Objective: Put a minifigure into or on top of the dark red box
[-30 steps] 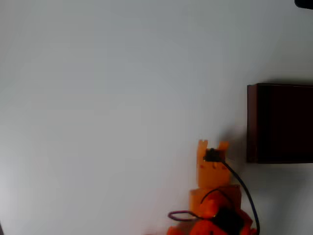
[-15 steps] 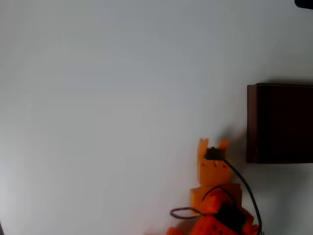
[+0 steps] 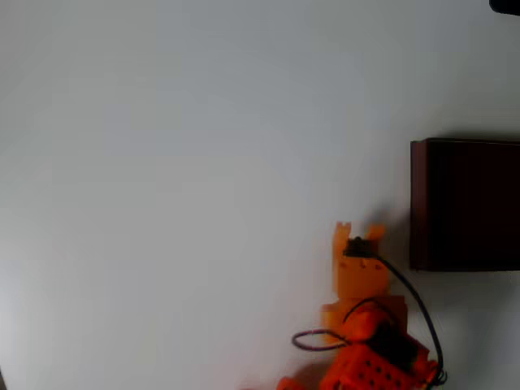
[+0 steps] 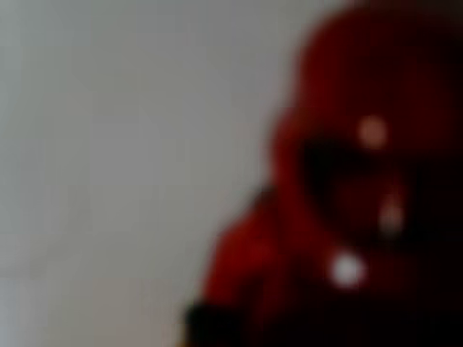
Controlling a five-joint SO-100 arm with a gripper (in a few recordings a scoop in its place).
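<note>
Minifigure close before the wrist camera, box off to the right

Minifigure shows in the wrist view as a large, blurred red shape with a darker head, taking up the right half of the picture, with pale desk behind it on the left. The blur hides whether it is gripped or only near the lens. In the overhead view the orange pincer points up the picture from the bottom edge, its two tips a little apart; whether they hold anything I cannot tell. A black cable runs down from it along the arm. Just to the right, apart from the tips, stands the dark red box at the right edge of the white desk. Its interior is near-black, and no contents can be made out.
</note>
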